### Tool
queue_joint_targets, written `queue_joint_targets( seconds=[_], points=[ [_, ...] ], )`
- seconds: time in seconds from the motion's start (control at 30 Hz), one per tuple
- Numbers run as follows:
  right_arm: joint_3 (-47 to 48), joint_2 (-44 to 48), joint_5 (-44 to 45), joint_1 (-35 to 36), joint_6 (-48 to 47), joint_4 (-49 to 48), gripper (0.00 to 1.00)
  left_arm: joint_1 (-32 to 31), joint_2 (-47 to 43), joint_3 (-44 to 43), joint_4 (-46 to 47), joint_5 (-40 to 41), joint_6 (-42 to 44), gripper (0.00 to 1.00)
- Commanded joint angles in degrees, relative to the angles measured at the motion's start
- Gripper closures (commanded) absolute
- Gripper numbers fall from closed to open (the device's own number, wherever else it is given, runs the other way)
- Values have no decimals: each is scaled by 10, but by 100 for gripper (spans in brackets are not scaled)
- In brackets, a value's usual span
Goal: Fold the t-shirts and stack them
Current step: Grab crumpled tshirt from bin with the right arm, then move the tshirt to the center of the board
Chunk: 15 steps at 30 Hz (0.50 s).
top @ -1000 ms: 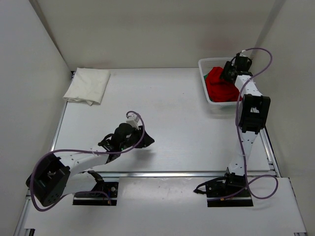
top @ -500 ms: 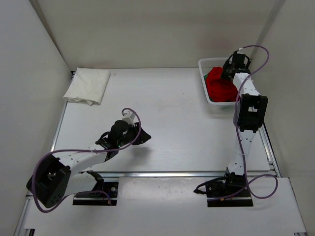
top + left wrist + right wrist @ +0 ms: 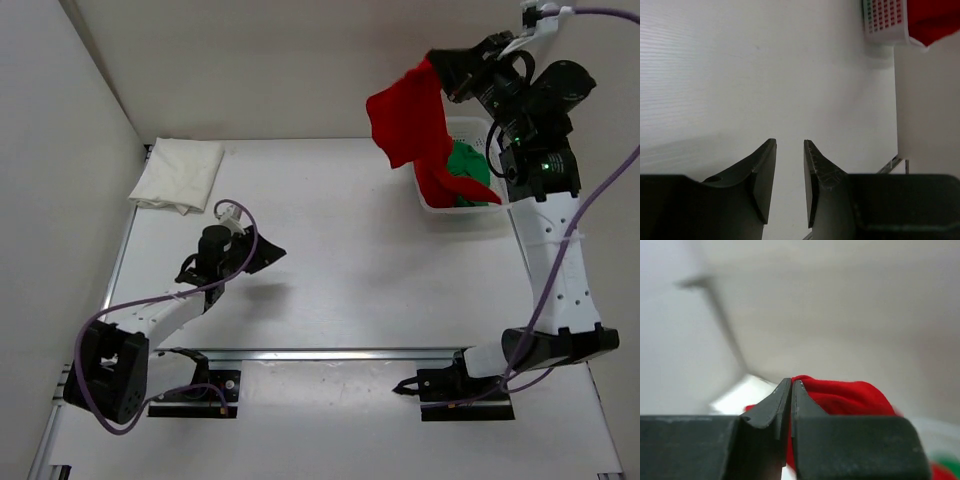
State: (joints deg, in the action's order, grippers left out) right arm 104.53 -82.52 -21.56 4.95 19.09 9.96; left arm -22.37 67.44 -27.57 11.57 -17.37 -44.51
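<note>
Three t-shirts (image 3: 178, 174) (image 3: 405, 115) (image 3: 470, 165), one basket (image 3: 450, 207), two pincers (image 3: 790, 144) (image 3: 791, 382)

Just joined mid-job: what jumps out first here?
The red t-shirt hangs in mid-air at far right, pinched in the right hand, its lower end in the white basket. A green t-shirt lies in that basket, and a folded white t-shirt sits at the far left of the table.

A white mesh basket (image 3: 445, 209) sits at the table's (image 3: 350, 250) far right corner.
</note>
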Motion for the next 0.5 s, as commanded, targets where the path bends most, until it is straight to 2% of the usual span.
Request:
queue_joint_targets(
  seconds=[0.0, 0.1, 0.17, 0.27, 0.33, 0.37, 0.4, 0.47],
  points=[
    [71, -3, -103, 47, 33, -56, 100, 57, -32, 20, 19, -43, -34, 61],
    [119, -15, -183, 65, 99, -108, 100, 81, -63, 30, 8, -34, -41, 60],
    [146, -27, -210, 101, 118, -145, 100, 98, -78, 30, 2, -32, -41, 59],
    [287, -62, -172, 173, 66, -87, 100, 105, -76, 28, 0, -42, -42, 59],
    [305, -80, -207, 178, 85, -81, 100, 116, -80, 23, -3, -36, -41, 59],
    [291, -71, -213, 180, 88, -78, 100, 123, -87, 18, -3, -39, -39, 59],
    [235, -52, -209, 178, 89, -88, 100, 134, -86, 15, -7, -35, -39, 58],
    [28, -12, -191, 163, 106, -159, 100, 152, -86, 11, -14, -37, -32, 58]
  ],
)
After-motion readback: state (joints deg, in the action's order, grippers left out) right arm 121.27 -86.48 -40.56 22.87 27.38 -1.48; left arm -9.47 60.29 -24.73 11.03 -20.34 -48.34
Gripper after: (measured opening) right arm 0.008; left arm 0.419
